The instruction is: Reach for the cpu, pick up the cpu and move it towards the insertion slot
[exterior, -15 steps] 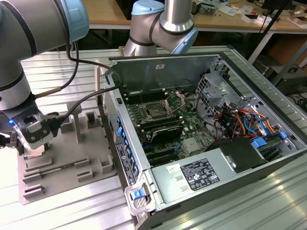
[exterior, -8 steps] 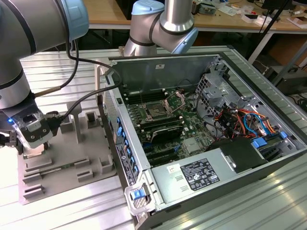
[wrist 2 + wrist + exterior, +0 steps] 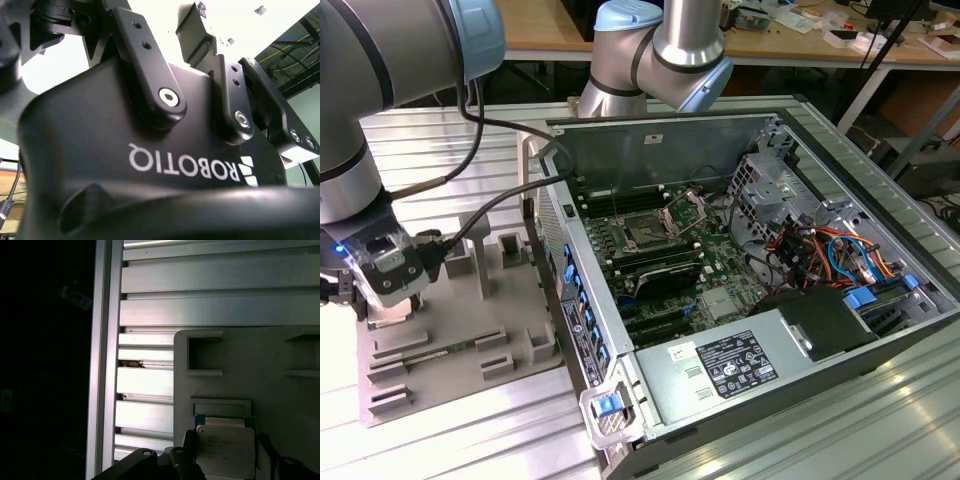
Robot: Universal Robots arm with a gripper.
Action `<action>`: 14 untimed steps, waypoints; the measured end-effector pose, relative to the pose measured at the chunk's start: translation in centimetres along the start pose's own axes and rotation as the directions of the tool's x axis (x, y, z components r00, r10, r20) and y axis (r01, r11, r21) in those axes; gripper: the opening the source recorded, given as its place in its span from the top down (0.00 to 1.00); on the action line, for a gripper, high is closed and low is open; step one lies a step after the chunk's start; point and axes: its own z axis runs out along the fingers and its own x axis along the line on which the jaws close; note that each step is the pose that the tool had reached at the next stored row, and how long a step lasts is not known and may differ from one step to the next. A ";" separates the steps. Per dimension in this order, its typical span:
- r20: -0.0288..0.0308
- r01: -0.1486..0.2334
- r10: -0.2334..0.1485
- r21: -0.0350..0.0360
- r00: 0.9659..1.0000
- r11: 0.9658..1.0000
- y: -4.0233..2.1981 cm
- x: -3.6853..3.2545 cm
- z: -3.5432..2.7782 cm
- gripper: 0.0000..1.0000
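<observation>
Jaws closed on the cpu (image 3: 225, 447): in the first wrist view my dark fingers (image 3: 189, 460) sit against two opposite edges of it. Its silvery top faces the camera, and a strip of green rim shows along one side. The chip is low over the grey tray (image 3: 280, 355), just beside a raised rectangular frame. I cannot tell whether it has cleared the tray's surface.

At the exterior view's left, my gripper (image 3: 388, 300) is down at the tray's (image 3: 450, 340) outer edge, with the tray lying on the ribbed aluminium table (image 3: 440, 140). Black cables (image 3: 490, 212) run from my wrist towards the middle of the scene.

Next comes the open computer case (image 3: 650, 125), lying on its side. On its green board is the insertion slot (image 3: 648, 233), a dark square socket with its metal frame (image 3: 685, 208) tilted up. The slot is well apart from the chip I hold. Further right are the grey power supply (image 3: 740, 362) and a tangle of orange and blue wires (image 3: 830, 250).
</observation>
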 end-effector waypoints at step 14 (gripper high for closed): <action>0.000 0.000 0.000 -0.003 1.000 1.000 0.01 0.00 -0.66 0.45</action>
